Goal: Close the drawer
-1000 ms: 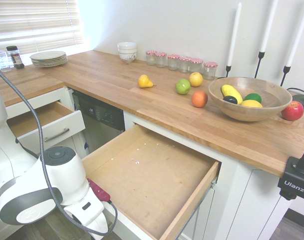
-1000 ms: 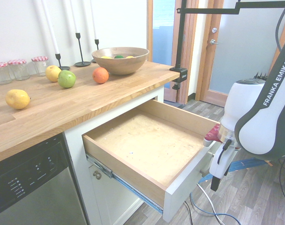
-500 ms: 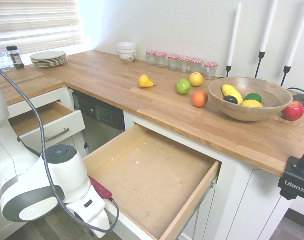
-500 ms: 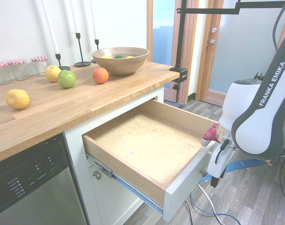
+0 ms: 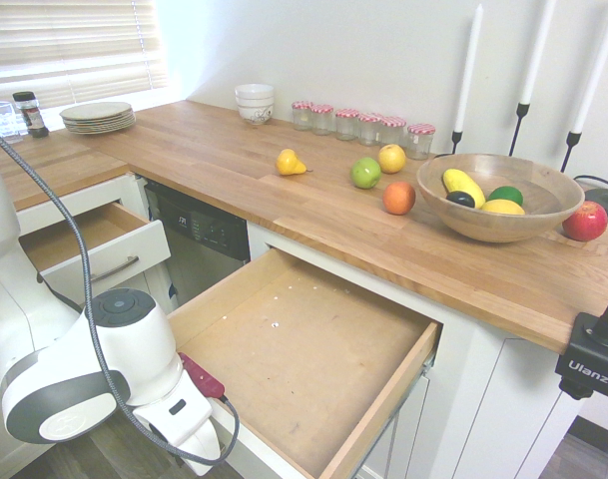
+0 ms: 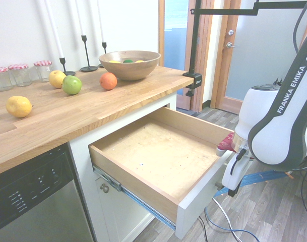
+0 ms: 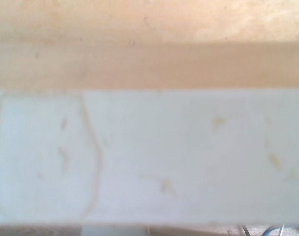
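The drawer (image 5: 381, 397) stands pulled far out under the wooden counter, its pale wood bottom bare. Its flat white front (image 6: 199, 195) faces the arm. My gripper (image 6: 226, 171) hangs right at that front, near its far end, below the top edge. From the other side the gripper (image 5: 192, 427) shows low at the drawer's near corner, partly behind it. The wrist view is filled by the front's white top edge (image 7: 154, 157) with the wood inner wall (image 7: 149, 64) beyond it. The handle is partly hidden.
A narrower white drawer (image 5: 104, 261) stands open to the left, past the dishwasher (image 5: 202, 236). On the counter (image 5: 234, 160) are loose fruit, a wooden fruit bowl (image 5: 498, 196), jars, candlesticks, plates and bowls. Wood floor (image 6: 264, 217) lies behind the arm.
The arm has shifted a little toward the drawer front, bringing the gripper close against it. The drawer stands about as far out as before.
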You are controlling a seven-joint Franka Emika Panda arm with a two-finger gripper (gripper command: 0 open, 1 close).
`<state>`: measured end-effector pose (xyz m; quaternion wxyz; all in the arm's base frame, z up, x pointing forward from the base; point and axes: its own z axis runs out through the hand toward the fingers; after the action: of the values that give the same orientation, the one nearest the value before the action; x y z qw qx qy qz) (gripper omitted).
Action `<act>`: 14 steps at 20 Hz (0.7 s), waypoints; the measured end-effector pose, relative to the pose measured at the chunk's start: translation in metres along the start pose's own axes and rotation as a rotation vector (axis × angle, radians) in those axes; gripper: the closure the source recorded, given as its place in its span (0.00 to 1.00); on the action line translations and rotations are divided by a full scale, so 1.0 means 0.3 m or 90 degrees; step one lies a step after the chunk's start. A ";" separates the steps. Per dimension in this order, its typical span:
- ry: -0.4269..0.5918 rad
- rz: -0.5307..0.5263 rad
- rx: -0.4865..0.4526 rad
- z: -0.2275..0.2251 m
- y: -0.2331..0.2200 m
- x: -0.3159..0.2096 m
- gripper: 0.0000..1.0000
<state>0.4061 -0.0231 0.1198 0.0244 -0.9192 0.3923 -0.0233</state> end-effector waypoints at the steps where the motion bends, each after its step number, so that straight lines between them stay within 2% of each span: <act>1: 0.002 -0.001 0.002 -0.002 -0.004 0.005 1.00; 4: 0.018 -0.003 0.015 -0.007 -0.012 0.014 1.00; 9: 0.069 -0.003 0.071 -0.024 -0.046 0.022 1.00; 14: 0.073 0.003 0.092 -0.016 -0.070 0.036 1.00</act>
<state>0.4283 -0.0167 0.1261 0.0684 -0.9113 0.3925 -0.1039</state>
